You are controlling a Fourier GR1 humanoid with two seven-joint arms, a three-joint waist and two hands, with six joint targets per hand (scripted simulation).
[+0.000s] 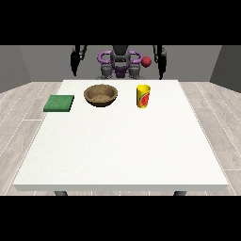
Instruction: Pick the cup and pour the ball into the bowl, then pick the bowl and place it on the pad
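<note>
A yellow cup (143,96) with a red mark stands upright on the white table (122,146), right of centre at the far side. A brown bowl (100,94) sits to its left. Further left, a green pad (59,103) lies flat near the table's left edge. A red ball (146,61) shows in the air above the cup, in front of the robot's torso. The hand at the view's left (74,66) hangs by the robot's side behind the table. The hand at the view's right (161,68) hangs likewise. Both are far from the objects and hold nothing.
The robot's torso (120,63) stands behind the table's far edge. Wooden floor surrounds the table.
</note>
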